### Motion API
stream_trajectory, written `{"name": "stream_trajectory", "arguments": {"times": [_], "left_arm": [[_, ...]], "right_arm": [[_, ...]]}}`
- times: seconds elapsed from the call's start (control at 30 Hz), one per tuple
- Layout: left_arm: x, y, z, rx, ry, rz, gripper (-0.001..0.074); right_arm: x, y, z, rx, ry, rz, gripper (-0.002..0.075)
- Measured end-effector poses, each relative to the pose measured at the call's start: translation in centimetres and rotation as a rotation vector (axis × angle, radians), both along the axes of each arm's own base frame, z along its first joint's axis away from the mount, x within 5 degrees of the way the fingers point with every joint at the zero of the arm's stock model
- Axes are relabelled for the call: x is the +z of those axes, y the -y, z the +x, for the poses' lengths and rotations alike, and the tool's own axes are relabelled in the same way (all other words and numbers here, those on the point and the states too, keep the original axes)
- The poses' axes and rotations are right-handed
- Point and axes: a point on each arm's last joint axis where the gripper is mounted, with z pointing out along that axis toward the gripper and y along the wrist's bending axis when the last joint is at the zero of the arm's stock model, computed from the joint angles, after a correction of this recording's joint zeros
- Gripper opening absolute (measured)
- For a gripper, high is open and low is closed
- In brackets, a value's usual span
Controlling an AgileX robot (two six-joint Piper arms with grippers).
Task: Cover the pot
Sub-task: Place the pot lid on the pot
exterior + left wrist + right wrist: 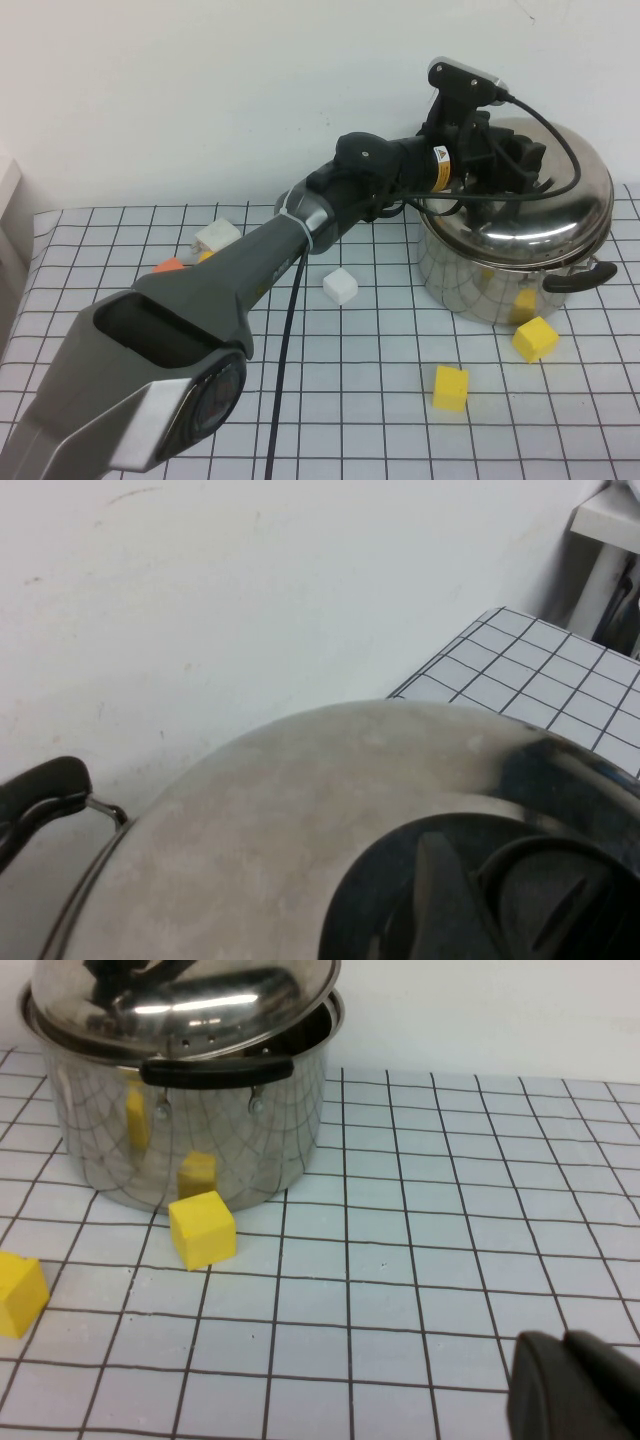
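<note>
Left gripper [500, 165] over pot [500, 285], grasping lid [540, 205] by knob. Lid tilted, near edge riding over rim. Step: seating. Next: level, lower, release. Right gripper [575, 1390] parked well right of pot; jaw state cannot tell.

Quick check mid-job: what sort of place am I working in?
Likely a lab test bench, not a kitchen: grid-patterned white tablecloth, bare white wall, loose yellow foam cubes beside the large shiny steel pot.

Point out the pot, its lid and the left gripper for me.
pot [470, 285]: high view, on its shiny side wall.
lid [560, 200]: high view, on the bare dome.
left gripper [520, 165]: high view, at the fingers over the lid's top.
</note>
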Motion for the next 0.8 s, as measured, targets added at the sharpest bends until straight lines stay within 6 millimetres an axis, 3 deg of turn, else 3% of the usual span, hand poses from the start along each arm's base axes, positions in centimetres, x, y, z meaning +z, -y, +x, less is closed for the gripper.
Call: {"name": "stream_trajectory", "arguments": {"times": [0.5,0.8], "left_arm": [[-0.2,0.0,0.0,-0.012,0.047,0.035,0.0333],[-1.4,0.2,0.1,-0.029,0.067,0.067,0.0333]], "right_arm": [[0.0,0.0,0.0,0.0,0.0,0.0,0.0009],[0.0,0.0,0.0,0.0,0.0,0.0,0.0009]]}}
